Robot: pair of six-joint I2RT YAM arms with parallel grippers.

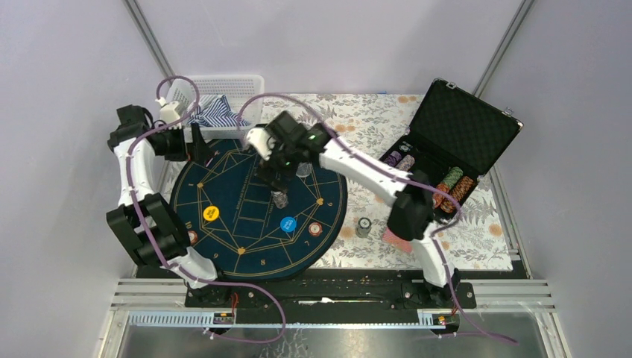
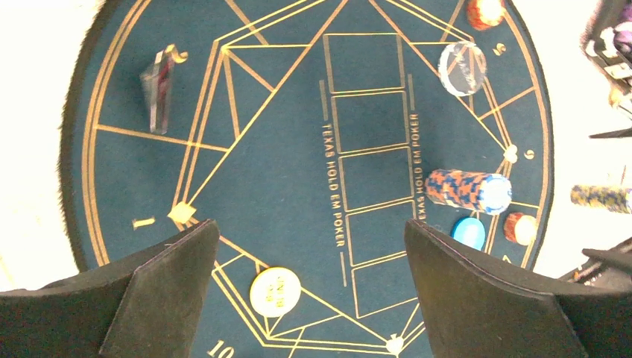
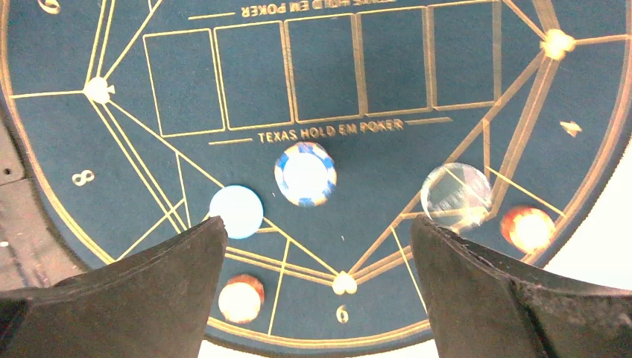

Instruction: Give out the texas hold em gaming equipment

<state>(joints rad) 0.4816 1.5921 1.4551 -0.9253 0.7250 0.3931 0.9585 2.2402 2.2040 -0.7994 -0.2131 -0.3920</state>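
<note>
On the dark blue round mat (image 1: 246, 246) lie a yellow disc (image 1: 211, 213), a blue disc (image 1: 288, 224), an orange-brown chip (image 1: 316, 229) and a small chip stack (image 1: 279, 198). My right gripper (image 1: 273, 177) hangs open just above that stack (image 3: 305, 173). The right wrist view (image 3: 317, 224) also shows the blue disc (image 3: 236, 211), a clear disc (image 3: 456, 196) and two orange chips (image 3: 527, 227) (image 3: 240, 297). My left gripper (image 1: 200, 149) is open and empty over the mat's far left.
A clear, reddish upright piece (image 2: 158, 89) stands on the mat's left part. A grey chip stack (image 1: 363, 227) sits off the mat on the floral cloth. The open black case (image 1: 447, 149) with chip rows is at the right. A white basket (image 1: 223, 93) is at the back.
</note>
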